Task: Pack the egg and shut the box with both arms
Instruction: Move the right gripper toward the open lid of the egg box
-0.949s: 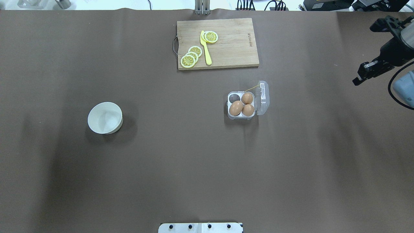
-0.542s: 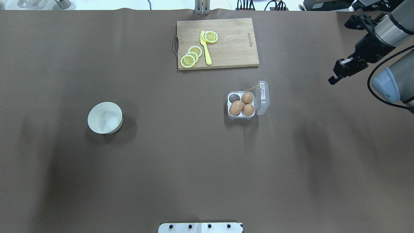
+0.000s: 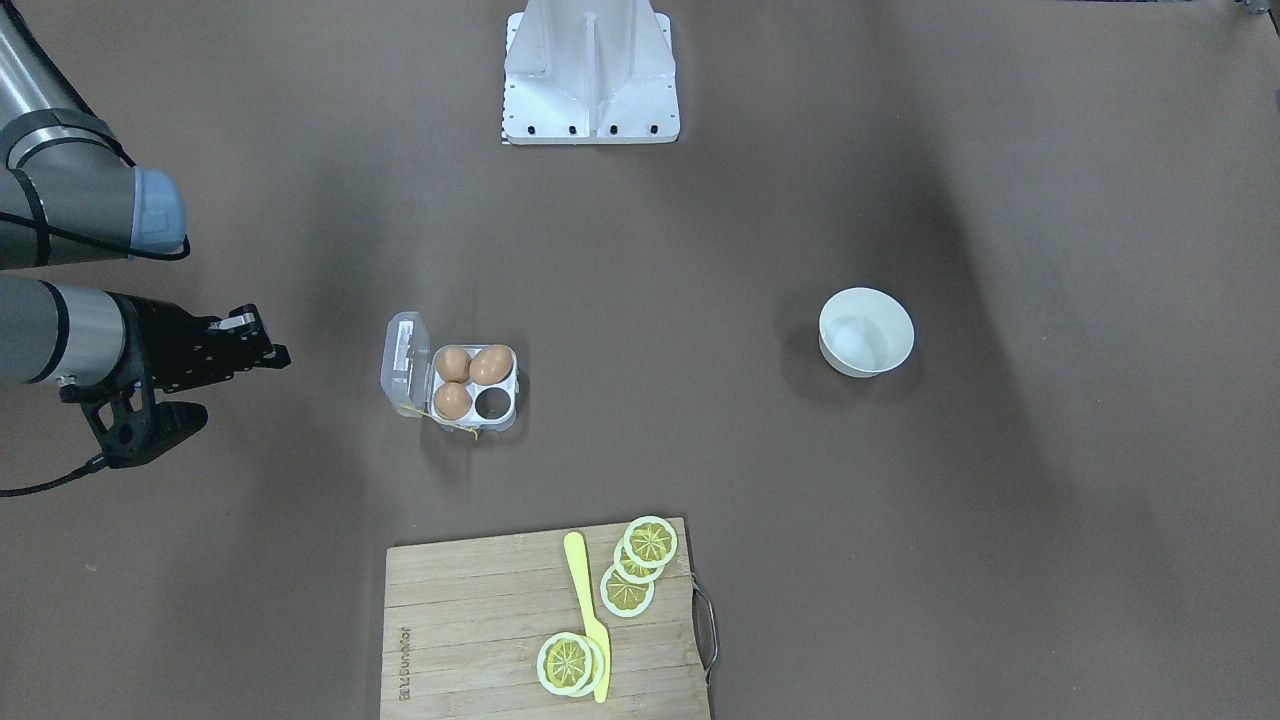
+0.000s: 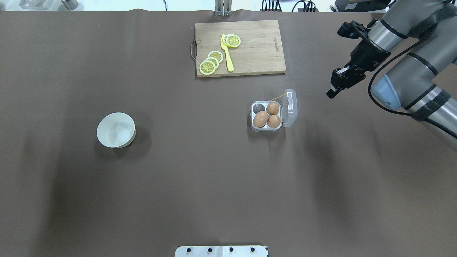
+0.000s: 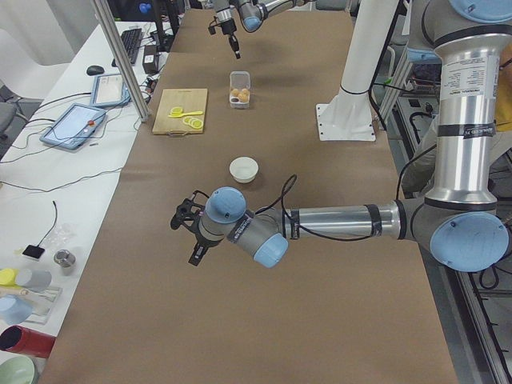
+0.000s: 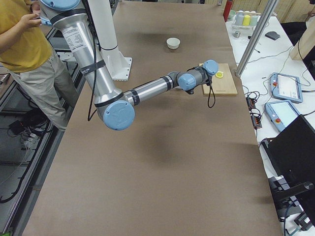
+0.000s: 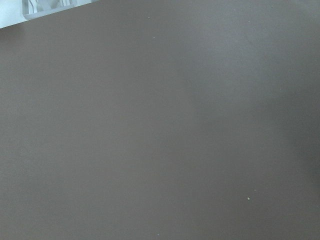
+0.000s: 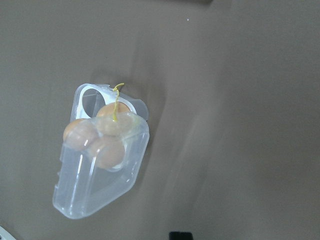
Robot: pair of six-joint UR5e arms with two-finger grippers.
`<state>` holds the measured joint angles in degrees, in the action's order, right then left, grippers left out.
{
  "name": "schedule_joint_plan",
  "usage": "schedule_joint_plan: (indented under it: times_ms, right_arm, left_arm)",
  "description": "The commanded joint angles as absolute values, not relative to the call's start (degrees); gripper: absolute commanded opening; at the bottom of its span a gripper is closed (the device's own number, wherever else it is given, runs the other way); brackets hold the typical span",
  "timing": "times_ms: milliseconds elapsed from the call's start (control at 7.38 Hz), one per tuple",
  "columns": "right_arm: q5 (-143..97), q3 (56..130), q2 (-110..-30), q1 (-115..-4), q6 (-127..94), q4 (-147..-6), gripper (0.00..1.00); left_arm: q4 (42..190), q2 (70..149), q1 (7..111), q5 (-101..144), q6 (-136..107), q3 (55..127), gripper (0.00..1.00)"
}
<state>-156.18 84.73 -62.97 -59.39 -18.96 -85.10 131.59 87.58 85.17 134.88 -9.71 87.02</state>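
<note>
The box (image 4: pixel 267 116) sits right of the desk's centre. Its lid (image 4: pixel 290 106) is swung open toward the right edge. Three eggs (image 4: pixel 273 108) fill three cells. The cell (image 4: pixel 259 107) on the far side, away from the lid, is empty.

The right gripper (image 4: pixel 331 92) hovers between the lid and the right edge, clear of the box. Nothing is visible in its jaws, and they are shut.

The left gripper (image 5: pixel 196 252) hangs over the desk's left end. Its jaw state cannot be determined.
</note>
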Motion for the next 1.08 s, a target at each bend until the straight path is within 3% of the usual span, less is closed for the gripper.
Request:
schedule_joint_plan:
  times_ms: [0, 949]
  right_arm:
    - [-156.36, 81.05, -59.69, -57.05, -18.98, -84.2, 0.0]
    - [-156.09, 74.9, -51.0, -52.91, -19.86, -84.29, 0.0]
  left_arm:
    - [131.66, 87.45, 85.52, 135.78, -9.67, 87.36, 0.89]
    - [131.66, 87.36, 85.87, 135.79, -9.76, 87.28, 0.9]
